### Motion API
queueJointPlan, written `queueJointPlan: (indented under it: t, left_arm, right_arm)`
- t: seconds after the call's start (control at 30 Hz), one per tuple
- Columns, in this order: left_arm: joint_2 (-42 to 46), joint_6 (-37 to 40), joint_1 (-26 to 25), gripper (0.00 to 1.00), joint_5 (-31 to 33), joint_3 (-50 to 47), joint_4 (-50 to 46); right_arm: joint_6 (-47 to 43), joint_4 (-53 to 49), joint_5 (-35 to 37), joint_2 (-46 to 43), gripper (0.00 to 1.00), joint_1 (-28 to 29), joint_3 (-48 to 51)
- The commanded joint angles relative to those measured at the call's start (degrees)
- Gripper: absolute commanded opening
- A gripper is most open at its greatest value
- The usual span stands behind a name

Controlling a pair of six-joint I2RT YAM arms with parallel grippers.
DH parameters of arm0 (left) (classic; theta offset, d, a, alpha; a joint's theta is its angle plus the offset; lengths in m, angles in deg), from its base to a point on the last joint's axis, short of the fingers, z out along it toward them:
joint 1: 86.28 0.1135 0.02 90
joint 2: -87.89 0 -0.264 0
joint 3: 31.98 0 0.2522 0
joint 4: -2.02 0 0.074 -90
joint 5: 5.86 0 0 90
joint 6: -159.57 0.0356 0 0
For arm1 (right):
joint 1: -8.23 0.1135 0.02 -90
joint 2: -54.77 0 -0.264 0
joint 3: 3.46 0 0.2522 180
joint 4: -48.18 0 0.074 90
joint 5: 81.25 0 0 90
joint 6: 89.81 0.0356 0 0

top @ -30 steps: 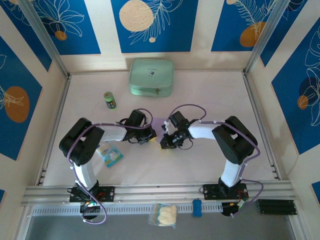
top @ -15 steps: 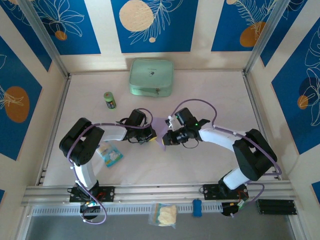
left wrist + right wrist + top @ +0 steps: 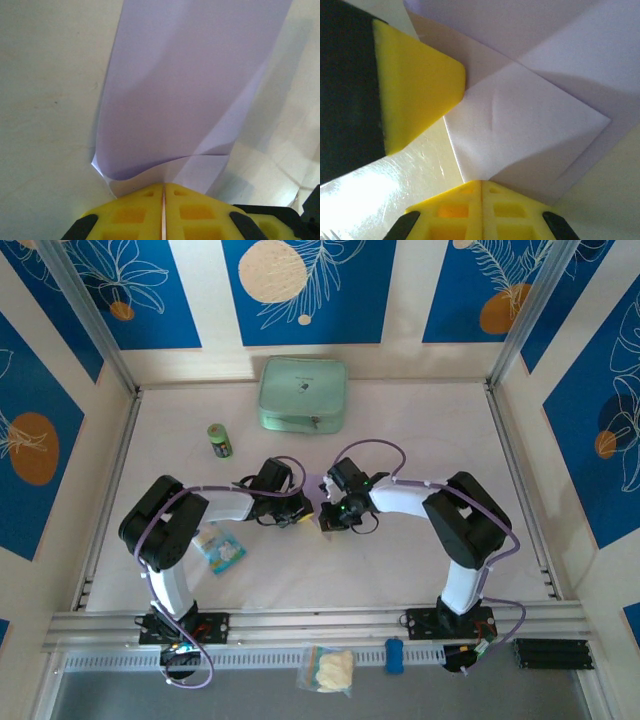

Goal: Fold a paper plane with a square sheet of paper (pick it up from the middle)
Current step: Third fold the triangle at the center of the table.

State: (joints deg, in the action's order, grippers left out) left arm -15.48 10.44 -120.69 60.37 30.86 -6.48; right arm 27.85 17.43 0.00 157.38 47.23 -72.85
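Observation:
The square sheet of paper [image 3: 322, 488] is lavender and partly folded, and it lies mid-table between my two grippers. My left gripper [image 3: 306, 514] is shut on its near edge; in the left wrist view that edge of the paper [image 3: 185, 90] curls up into the closed yellow jaws of the left gripper [image 3: 163, 186]. My right gripper [image 3: 326, 518] meets it from the right. In the right wrist view, the right gripper [image 3: 481, 183] is shut on the corner of a folded flap of the paper [image 3: 520, 115]. A left gripper finger [image 3: 415, 90] stands close beside it.
A mint-green pouch [image 3: 303, 393] lies at the back centre and a small green can [image 3: 220, 441] at the back left. A blue-and-white snack packet [image 3: 220, 548] rests by the left arm. A clear bag [image 3: 330, 670] and a blue object [image 3: 394, 655] sit on the front rail.
The right arm swung its elbow out to the right, then back in, while its gripper stayed at the paper. Less lavender paper shows between the grippers now. The left arm held still.

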Motion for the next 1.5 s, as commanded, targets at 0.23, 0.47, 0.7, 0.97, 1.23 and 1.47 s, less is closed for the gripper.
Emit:
queueJointPlan:
  t: [0.23, 0.47, 0.7, 0.97, 1.23, 1.47]
  left_arm:
    - [2.19, 9.73, -0.29, 0.14, -2.9, 2.16, -0.82]
    - [0.77, 9.48, -1.59, 0.08, -2.85, 0.67, -0.01]
    - [-0.94, 10.81, -1.97, 0.07, -1.74, 1.41, -2.22]
    - [-2.52, 13.11, -1.53, 0.07, 1.46, 2.67, -6.54]
    - [-3.8, 17.99, 3.32, 0.08, 2.84, 5.09, -11.49]
    - [-4.86, 22.81, 9.62, 0.08, 2.89, 6.76, -14.68]
  right_arm:
    - [-1.09, -5.07, 2.64, 3.78, 0.04, -0.33, -0.11]
    - [-0.81, -5.67, 2.61, 4.33, 0.04, -0.51, -0.52]
    - [-1.32, -6.56, 2.67, 4.88, 0.03, -0.6, -0.8]
    - [-5.5, -7.28, 2.39, 5.33, 0.04, -0.85, -0.31]
    - [-11.4, -9.64, 2.37, 5.89, 0.04, -1.97, -0.49]
    - [-12.31, -9.9, 1.24, 5.81, 0.04, -2.97, -1.05]
